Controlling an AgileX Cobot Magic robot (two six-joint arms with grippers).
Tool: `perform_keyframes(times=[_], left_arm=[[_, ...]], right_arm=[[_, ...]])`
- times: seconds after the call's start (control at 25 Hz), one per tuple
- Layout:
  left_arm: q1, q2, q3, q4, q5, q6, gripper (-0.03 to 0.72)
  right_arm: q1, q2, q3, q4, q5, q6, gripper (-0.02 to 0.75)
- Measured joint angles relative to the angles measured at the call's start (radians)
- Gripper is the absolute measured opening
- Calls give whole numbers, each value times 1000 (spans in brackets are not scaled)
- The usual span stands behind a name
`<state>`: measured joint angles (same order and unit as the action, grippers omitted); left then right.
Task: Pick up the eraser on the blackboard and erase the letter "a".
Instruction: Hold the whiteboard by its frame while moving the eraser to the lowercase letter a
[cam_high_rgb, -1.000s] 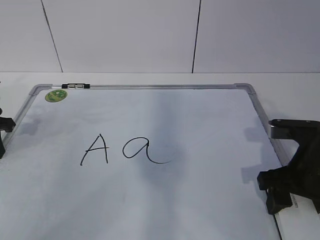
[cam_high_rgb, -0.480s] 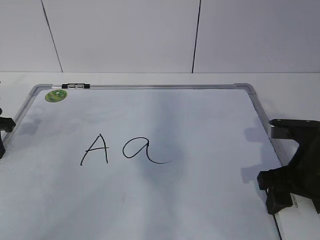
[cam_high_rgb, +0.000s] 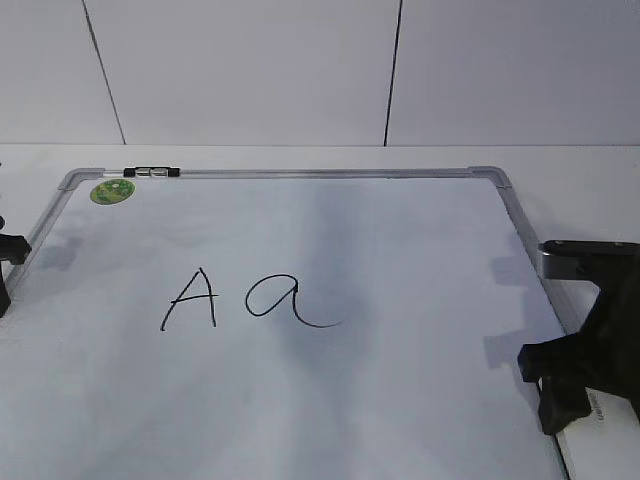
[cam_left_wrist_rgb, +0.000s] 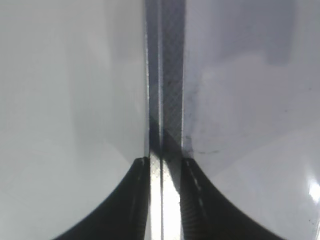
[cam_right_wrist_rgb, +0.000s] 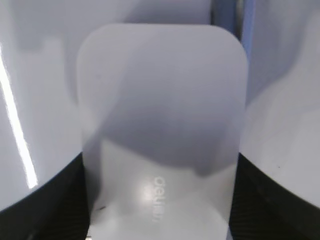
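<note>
The blackboard (cam_high_rgb: 420, 250) is a white board with a silver frame, lying flat. The thin black cursive letter "a" (cam_high_rgb: 272, 297) is near its middle, right of a capital "A" (cam_high_rgb: 192, 297). My right gripper (cam_high_rgb: 585, 375) is at the board's right edge. In the right wrist view its two dark fingers (cam_right_wrist_rgb: 160, 200) press the sides of the white glossy eraser (cam_right_wrist_rgb: 161, 125), which has grey lettering on top. A sliver of the eraser shows in the exterior view (cam_high_rgb: 600, 408). My left gripper (cam_left_wrist_rgb: 165, 165) grips the board's left frame rail (cam_left_wrist_rgb: 165, 75), fingers closed on its two sides.
A round green sticker (cam_high_rgb: 112, 191) and a small black clip (cam_high_rgb: 150, 172) sit at the board's far left corner. A white panelled wall stands behind the table. Faint grey smears cover the board's middle.
My right gripper has shifted slightly down and to the right at the board's edge. The letters and the left gripper have not moved.
</note>
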<state>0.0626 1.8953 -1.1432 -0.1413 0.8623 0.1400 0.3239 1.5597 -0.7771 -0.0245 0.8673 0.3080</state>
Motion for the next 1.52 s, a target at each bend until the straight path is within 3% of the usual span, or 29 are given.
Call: perform_keyframes(times=[0.64,0.96,1.52], left_arm=[[0,0,0,0,2,0,139],[0,0,0,0,2,0,139],[0,0,-2,0,6,0,139]], right_arm=[[0,2,-42,-6,50,-48,526],[5,2,-215,-7,129,-82,526],[191,193,-573,-78,219,-90,525]])
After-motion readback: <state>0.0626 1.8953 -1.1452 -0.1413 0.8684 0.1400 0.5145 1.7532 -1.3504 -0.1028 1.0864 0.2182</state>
